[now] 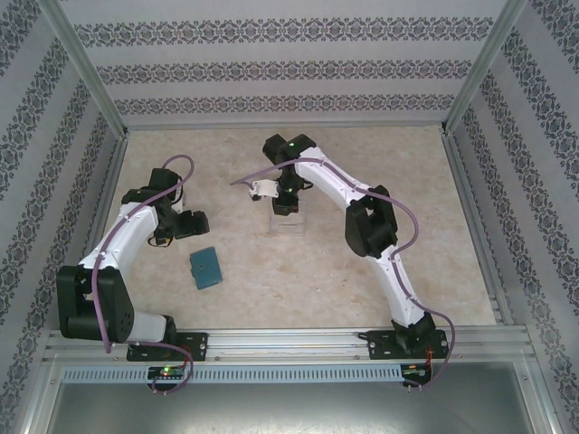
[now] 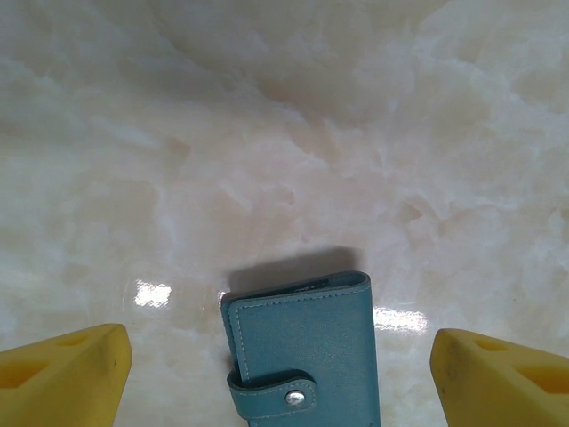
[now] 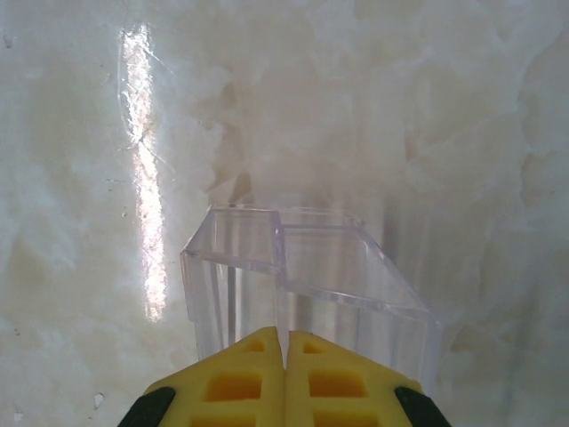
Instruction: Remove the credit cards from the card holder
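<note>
The teal card holder [image 1: 206, 268] lies flat and closed on the marble-look table, its snap tab [image 2: 286, 398] fastened. The credit cards are hidden. My left gripper [image 1: 181, 226] hovers just behind the holder, open wide. In the left wrist view the holder [image 2: 307, 347] sits between the two yellow fingertips [image 2: 67, 374], touching neither. My right gripper [image 1: 285, 203] is near the table's middle, shut, with its fingers [image 3: 258, 374] pressed together right over a clear plastic box [image 3: 338, 267]. The box's inner partition lines up with the seam between the fingers; I cannot tell whether it is pinched.
The clear box [image 1: 288, 221] stands about a hand's width right of and behind the holder. Patterned walls with metal posts [image 1: 86, 68] enclose the table on three sides, and a metal rail [image 1: 289, 339] runs along the near edge.
</note>
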### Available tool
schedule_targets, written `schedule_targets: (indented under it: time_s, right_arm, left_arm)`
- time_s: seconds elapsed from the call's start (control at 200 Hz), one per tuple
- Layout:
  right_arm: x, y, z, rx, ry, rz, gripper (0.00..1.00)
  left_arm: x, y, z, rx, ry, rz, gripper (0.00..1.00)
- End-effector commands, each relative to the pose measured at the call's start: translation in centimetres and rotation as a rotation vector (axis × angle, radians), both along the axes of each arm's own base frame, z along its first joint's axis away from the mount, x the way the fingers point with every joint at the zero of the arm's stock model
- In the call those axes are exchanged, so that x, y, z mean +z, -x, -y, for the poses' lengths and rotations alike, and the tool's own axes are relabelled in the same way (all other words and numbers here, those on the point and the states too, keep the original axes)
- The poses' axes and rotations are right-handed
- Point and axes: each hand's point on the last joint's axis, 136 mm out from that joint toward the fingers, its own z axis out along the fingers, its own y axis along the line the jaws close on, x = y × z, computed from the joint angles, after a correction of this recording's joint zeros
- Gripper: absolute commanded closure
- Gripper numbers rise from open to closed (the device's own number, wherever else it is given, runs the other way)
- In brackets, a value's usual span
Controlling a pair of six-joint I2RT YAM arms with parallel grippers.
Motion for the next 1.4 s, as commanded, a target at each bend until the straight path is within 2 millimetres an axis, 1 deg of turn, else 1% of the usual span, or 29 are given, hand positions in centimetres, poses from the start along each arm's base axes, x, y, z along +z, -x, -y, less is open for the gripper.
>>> schedule_targets:
  time_s: [0.0, 0.17, 0.395, 0.595, 0.754, 0.934, 1.024, 1.124, 1.174, 1.244, 1.324, 1.354, 1.384, 1.399]
  right_arm:
    - [-0.2, 0.5, -0.1, 0.039, 0.027, -0.016, 1.0]
    - [-0.9, -1.3, -0.3, 0.008, 0.035, 0.015, 1.0]
    - [-1.2, -2.7, -0.5, -0.002, 0.026, 0.047, 1.0]
    - [-1.2, -3.3, -0.5, -0.008, 0.021, 0.064, 0.92]
    - [-0.6, -3.6, -0.6, -0.018, 0.018, 0.084, 0.83]
    - [0.9, -3.9, -0.6, -0.031, 0.007, 0.111, 0.77]
    - [2.3, -3.8, -0.6, -0.046, -0.009, 0.125, 0.76]
    - [3.9, -3.6, -1.1, -0.083, -0.053, 0.123, 0.73]
    - [4.7, -3.6, -1.3, -0.116, -0.075, 0.123, 0.72]
    - [5.3, -3.5, -1.5, -0.188, -0.098, 0.117, 0.7]
    - [6.0, -4.1, -1.6, -0.292, -0.123, 0.148, 0.69]
    - [6.6, -4.4, -1.7, -0.328, -0.138, 0.169, 0.68]
    - [6.7, -4.5, -1.7, -0.365, -0.145, 0.177, 0.68]
    - [7.0, -4.5, -1.6, -0.386, -0.153, 0.184, 0.68]
  left_arm:
    - [-0.7, 1.3, -0.2, -0.022, -0.028, -0.058, 0.13]
    - [-0.9, 1.3, -0.2, -0.023, -0.029, -0.066, 0.13]
    - [-1.1, 1.3, -0.3, -0.021, -0.033, -0.075, 0.13]
    - [-1.3, 1.3, -0.3, -0.022, -0.031, -0.083, 0.13]
    - [-1.3, 1.4, -0.2, -0.023, -0.028, -0.084, 0.13]
    - [-1.4, 1.4, -0.2, -0.023, -0.028, -0.092, 0.13]
    - [-1.5, 1.5, -0.1, -0.019, -0.024, -0.095, 0.13]
    - [-1.6, 1.6, -0.1, -0.005, -0.017, -0.102, 0.13]
    - [-1.7, 1.8, 0.0, 0.004, -0.013, -0.108, 0.13]
    - [-1.7, 1.9, 0.3, 0.017, 0.0, -0.111, 0.13]
    - [-1.7, 2.0, 0.7, 0.025, 0.008, -0.107, 0.14]
    - [-1.7, 2.1, 0.9, 0.026, 0.009, -0.108, 0.14]
    - [-1.7, 2.1, 1.0, 0.029, 0.011, -0.108, 0.14]
    - [-1.7, 2.2, 1.1, 0.03, 0.01, -0.108, 0.14]
